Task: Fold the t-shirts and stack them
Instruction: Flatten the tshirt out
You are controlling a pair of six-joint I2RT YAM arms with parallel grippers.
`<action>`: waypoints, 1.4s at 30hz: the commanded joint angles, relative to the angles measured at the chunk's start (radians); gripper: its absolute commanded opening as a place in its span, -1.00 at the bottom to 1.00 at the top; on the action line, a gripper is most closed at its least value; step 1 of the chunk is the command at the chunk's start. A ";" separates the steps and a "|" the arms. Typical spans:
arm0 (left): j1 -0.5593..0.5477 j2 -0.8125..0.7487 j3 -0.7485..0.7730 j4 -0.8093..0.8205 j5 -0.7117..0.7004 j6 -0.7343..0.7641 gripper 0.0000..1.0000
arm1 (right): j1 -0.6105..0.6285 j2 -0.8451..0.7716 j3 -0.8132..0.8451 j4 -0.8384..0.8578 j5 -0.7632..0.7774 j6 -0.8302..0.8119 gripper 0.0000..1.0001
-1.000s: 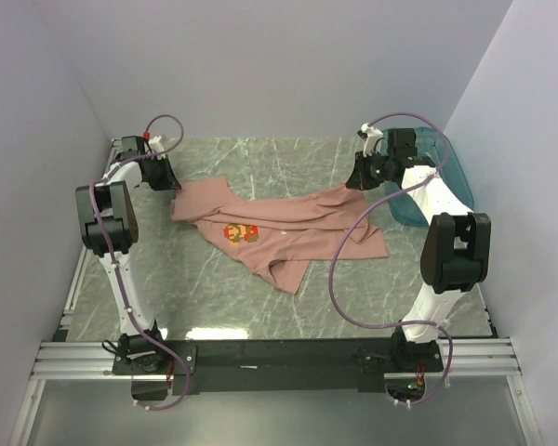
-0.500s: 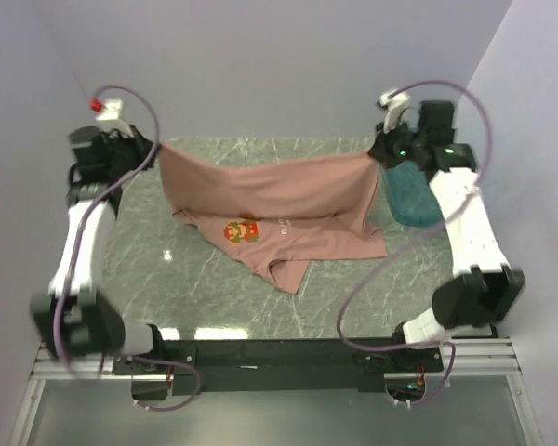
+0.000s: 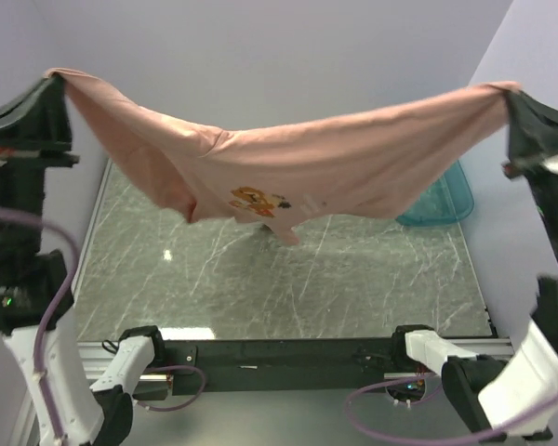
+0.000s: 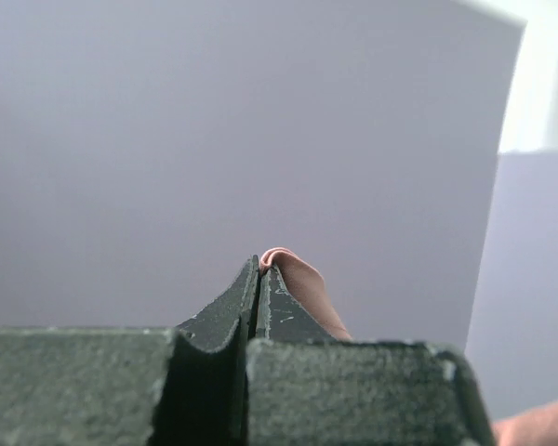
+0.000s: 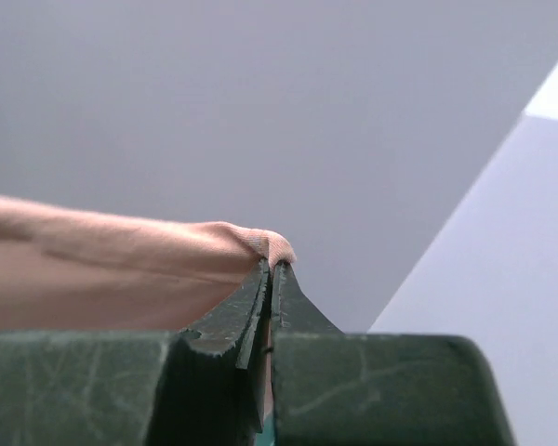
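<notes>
1. Left end effector [image 3: 54,85]: pinched shut on one end of the pink t-shirt [image 3: 288,177], high at the left.
2. Right end effector [image 3: 510,96]: pinched shut on the opposite end, high at the right.
3. Whole t-shirt: stretched wide in the air between both, sagging in the middle, print showing, well above the marbled counter [image 3: 353,279].
4. Teal tub [image 3: 442,200]: at the counter's far right, partly behind the hanging cloth.

White-black arms [image 3: 43,383], purple cables [image 3: 68,269]
</notes>
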 commanded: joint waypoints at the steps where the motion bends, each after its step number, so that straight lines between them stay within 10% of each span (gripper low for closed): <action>1: -0.031 -0.024 0.152 -0.007 -0.120 -0.042 -0.99 | -0.006 -0.025 0.045 0.031 0.088 0.049 -1.00; 12: -0.133 0.025 0.257 -0.071 -0.230 0.041 -0.99 | -0.006 -0.077 -0.090 0.086 0.041 0.081 -1.00; 29: -0.075 0.417 -0.424 0.304 -0.094 0.016 -0.99 | -0.006 0.234 -0.823 0.484 -0.186 0.175 -1.00; 42: -0.058 1.235 0.027 0.216 -0.063 -0.022 -0.99 | 0.016 1.094 -0.259 0.345 -0.029 0.235 -1.00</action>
